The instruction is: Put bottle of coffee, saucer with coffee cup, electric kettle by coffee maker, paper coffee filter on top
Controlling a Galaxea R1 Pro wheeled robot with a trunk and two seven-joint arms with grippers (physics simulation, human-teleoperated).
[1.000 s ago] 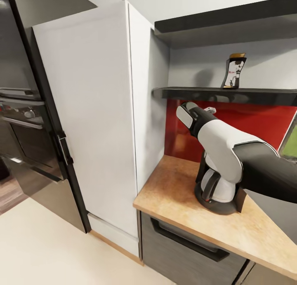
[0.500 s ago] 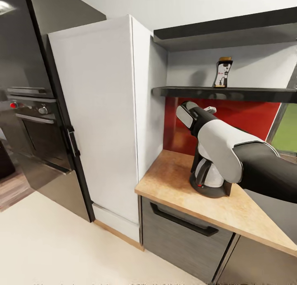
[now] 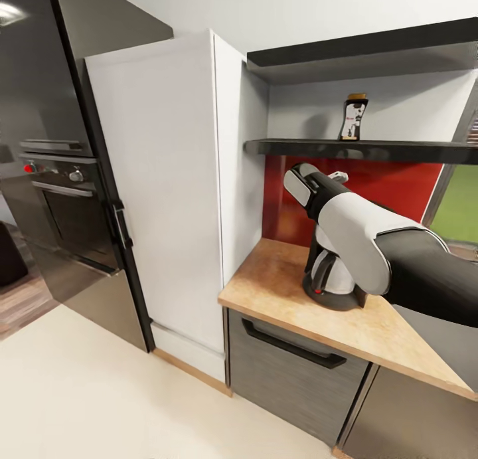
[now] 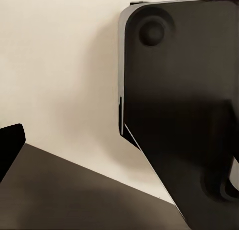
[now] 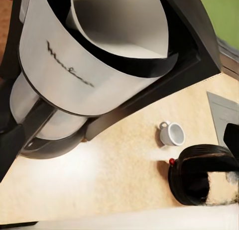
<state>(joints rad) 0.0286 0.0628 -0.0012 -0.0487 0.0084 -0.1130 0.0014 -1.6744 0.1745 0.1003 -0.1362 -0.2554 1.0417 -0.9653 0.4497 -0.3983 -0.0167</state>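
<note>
The coffee bottle [image 3: 352, 117], dark with a brown cap, stands on the black shelf [image 3: 362, 151]. Below it the coffee maker [image 3: 328, 281] sits on the wooden countertop [image 3: 279, 293], half hidden by my right arm [image 3: 358, 236]. In the right wrist view the coffee maker [image 5: 74, 70] carries a white paper filter [image 5: 119, 25] in its top. Beside it on the counter stand a white cup [image 5: 172, 133] and the black electric kettle [image 5: 201, 176]. My right gripper [image 5: 121, 146] is open above the machine with nothing held. My left gripper [image 4: 119, 155] is open over the floor, one finger [image 4: 11, 144] showing.
A tall white cabinet [image 3: 166, 200] flanks the counter, with a black oven column [image 3: 60, 200] further left. A red backsplash [image 3: 392, 186] runs under the shelf, and a dark drawer front [image 3: 299, 372] sits beneath the counter. Cream floor [image 3: 99, 399] lies in front.
The whole head view has shifted: the camera has backed away, so counter, shelf and bottle look smaller and further off. My right arm keeps the same pose.
</note>
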